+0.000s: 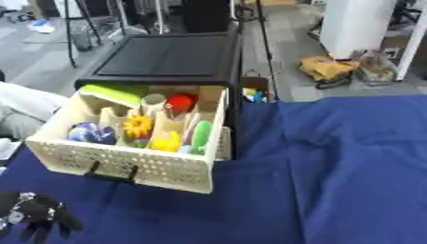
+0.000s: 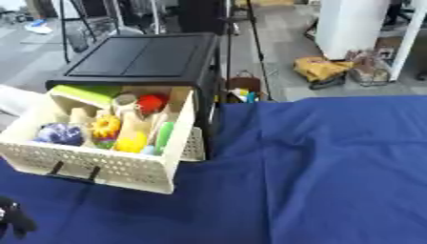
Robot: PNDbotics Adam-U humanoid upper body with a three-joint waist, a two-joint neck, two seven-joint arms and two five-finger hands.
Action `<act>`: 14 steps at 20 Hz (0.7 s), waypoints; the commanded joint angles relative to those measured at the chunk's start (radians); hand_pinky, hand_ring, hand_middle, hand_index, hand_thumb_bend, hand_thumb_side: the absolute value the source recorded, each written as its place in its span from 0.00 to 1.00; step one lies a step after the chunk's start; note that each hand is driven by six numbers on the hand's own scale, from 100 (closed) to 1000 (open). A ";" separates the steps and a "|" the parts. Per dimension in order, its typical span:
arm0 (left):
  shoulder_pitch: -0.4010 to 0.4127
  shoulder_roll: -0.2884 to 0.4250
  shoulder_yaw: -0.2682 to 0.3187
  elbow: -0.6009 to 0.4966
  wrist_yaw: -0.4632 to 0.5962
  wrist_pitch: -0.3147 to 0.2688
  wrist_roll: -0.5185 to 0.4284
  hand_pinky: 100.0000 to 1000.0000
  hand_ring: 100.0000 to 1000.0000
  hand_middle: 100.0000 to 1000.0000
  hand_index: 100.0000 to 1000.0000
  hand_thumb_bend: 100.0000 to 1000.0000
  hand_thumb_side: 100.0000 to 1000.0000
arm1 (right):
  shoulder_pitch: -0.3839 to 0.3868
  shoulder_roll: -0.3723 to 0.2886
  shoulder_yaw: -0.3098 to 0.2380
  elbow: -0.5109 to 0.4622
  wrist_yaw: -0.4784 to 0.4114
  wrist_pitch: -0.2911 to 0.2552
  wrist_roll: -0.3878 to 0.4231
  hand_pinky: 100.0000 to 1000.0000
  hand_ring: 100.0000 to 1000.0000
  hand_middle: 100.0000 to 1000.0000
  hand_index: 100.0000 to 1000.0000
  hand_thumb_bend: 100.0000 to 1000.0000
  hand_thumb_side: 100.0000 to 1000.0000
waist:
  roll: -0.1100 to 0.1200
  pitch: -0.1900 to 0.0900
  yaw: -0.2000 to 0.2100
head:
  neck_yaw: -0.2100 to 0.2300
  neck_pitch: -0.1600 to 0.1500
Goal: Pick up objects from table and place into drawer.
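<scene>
We look down on a table draped in a blue cloth (image 1: 350,171), which fills the lower and right part of both views and carries no loose items that we can see. At its far left stands a black cabinet (image 1: 171,57) with a flat dark top, and pulled out of its front toward us is the cream perforated drawer (image 1: 125,164), open and already crowded. Inside it, from largest to smallest, we see a lime-green flat piece (image 1: 113,92) against the back left, a blue-and-white rounded object (image 1: 90,133) at the front left, a yellow object (image 1: 167,141) near the front wall, a green stick-shaped thing (image 1: 202,135) leaning by the right wall, a red object (image 1: 181,101) toward the back, an orange-and-yellow flower-like item (image 1: 137,126) in the middle, and a pale cylinder (image 1: 153,101) beside the red one. A dark handle (image 1: 113,173) sits on the drawer's front. Our left hand (image 1: 33,214) rests at the lower left corner of the left eye view, black with silver parts, its fingers hanging relaxed and spread, holding nothing; the right eye view catches only a dark sliver of it at the corner edge. Our right hand appears in neither view. Behind the table, both views show a yellow bundle (image 2: 321,68) on the floor.
</scene>
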 commanded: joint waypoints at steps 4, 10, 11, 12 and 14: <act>-0.036 0.027 -0.019 -0.007 -0.029 0.050 -0.005 0.28 0.46 0.61 0.85 0.14 1.00 | -0.015 -0.020 -0.006 -0.014 0.000 0.000 -0.003 0.63 0.69 0.56 0.69 0.16 0.77 | 0.002 -0.006 -0.006 | 0.007 -0.018; -0.066 0.011 -0.050 -0.007 -0.040 0.085 -0.008 0.34 0.51 0.63 0.85 0.14 1.00 | -0.018 -0.014 -0.006 -0.014 -0.006 -0.002 -0.007 0.63 0.69 0.56 0.69 0.16 0.77 | 0.002 -0.002 -0.011 | 0.013 -0.025; -0.070 0.009 -0.053 -0.007 -0.044 0.090 -0.006 0.34 0.52 0.64 0.85 0.14 1.00 | -0.019 -0.013 -0.006 -0.014 -0.007 -0.002 -0.007 0.63 0.69 0.56 0.69 0.16 0.76 | 0.002 -0.002 -0.012 | 0.013 -0.026; -0.075 0.005 -0.056 -0.007 -0.048 0.093 -0.005 0.35 0.53 0.65 0.85 0.15 1.00 | -0.023 -0.009 -0.005 -0.014 -0.006 -0.001 -0.006 0.63 0.69 0.56 0.69 0.16 0.76 | 0.002 -0.001 -0.014 | 0.014 -0.027; -0.090 -0.002 -0.060 -0.007 -0.057 0.100 0.002 0.35 0.53 0.65 0.84 0.15 1.00 | -0.029 0.001 -0.001 -0.014 -0.001 0.006 -0.001 0.63 0.69 0.56 0.69 0.16 0.76 | 0.002 0.001 -0.016 | 0.014 -0.030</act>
